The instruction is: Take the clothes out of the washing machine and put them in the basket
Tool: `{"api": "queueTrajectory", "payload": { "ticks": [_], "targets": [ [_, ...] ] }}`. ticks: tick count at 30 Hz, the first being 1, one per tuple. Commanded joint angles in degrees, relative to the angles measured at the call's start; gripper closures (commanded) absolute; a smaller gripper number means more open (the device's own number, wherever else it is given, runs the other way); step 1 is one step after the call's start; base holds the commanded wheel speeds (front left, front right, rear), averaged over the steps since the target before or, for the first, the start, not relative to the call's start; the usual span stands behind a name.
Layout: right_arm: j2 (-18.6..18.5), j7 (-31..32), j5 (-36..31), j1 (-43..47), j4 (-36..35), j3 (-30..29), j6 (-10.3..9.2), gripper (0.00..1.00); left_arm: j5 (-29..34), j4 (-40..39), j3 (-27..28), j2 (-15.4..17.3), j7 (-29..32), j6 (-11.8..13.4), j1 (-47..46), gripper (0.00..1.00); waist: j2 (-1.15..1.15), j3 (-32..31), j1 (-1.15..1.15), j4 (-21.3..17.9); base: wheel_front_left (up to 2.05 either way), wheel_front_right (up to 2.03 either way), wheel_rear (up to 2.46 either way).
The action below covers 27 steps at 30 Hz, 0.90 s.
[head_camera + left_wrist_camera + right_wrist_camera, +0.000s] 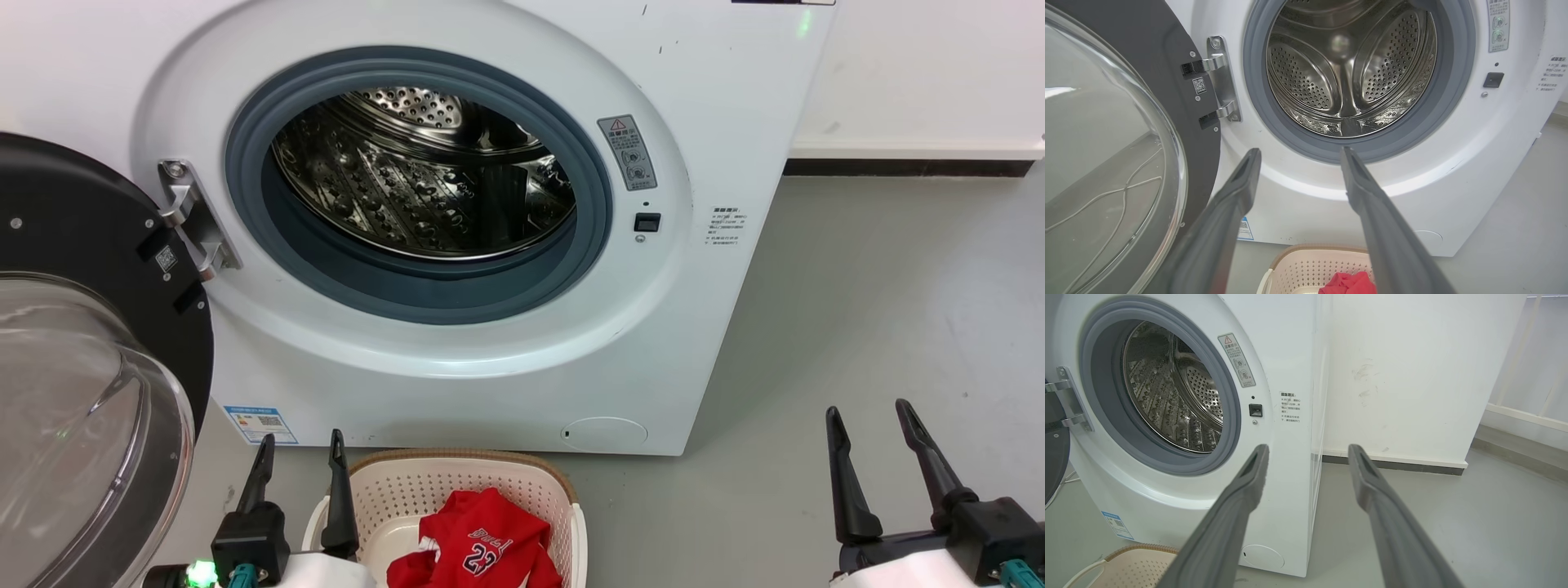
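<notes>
A red number 23 jersey (478, 543) lies crumpled in the cream laundry basket (522, 490), with no clear long axis. It is just right of the left end effector (302, 441), the nearer one, whose fingers are spread and empty. The right end effector (867, 410), also spread and empty, is well apart above the grey floor (882, 327). The basket stands before the white washing machine (718, 327). Its steel drum (424, 188) looks empty and its glass door (82, 367) hangs open, so the task is not yet done.

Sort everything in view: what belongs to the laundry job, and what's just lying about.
Job: red jersey, basket, washing machine, open door, left gripper, right gripper.
Just there: blue label, warning sticker, wall, floor.
</notes>
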Motion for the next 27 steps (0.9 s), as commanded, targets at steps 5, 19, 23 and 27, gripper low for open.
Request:
{"api": "queueTrajectory", "payload": {
  "ticks": [5, 19, 23, 27],
  "targets": [
    [0.04, -0.11, 0.44, 1.11, 0.19, 0.30, -0.04, 0.00, 0.98, -0.29, 0.78, -0.44, -0.14, -0.65, 1.26, 0.00, 0.00, -0.86, 0.01, -0.06, 0.00, 0.00, 0.00],
    [0.04, -0.11, 0.74, 0.98, 0.46, 0.42, -0.04, 0.00, 1.95, 0.62, 1.82, -0.98, -0.15, -1.73, 1.49, 0.00, 0.00, -1.48, 0.01, -0.52, 0.00, 0.00, 0.00],
    [0.04, -0.11, 0.66, 0.84, 0.53, 0.42, -0.04, 0.00, 2.27, 0.78, 1.93, -1.07, -0.15, -1.79, 1.20, 0.00, 0.00, -1.43, 0.01, -0.63, 0.00, 0.00, 0.00],
    [0.03, 0.08, 0.57, 1.04, 2.08, 0.56, 0.00, 1.00, 2.00, 2.60, 1.85, -1.10, 0.29, -1.61, 1.47, 1.00, 0.00, -1.41, 0.01, -0.69, 0.00, 0.00, 0.00]
  ]
}}
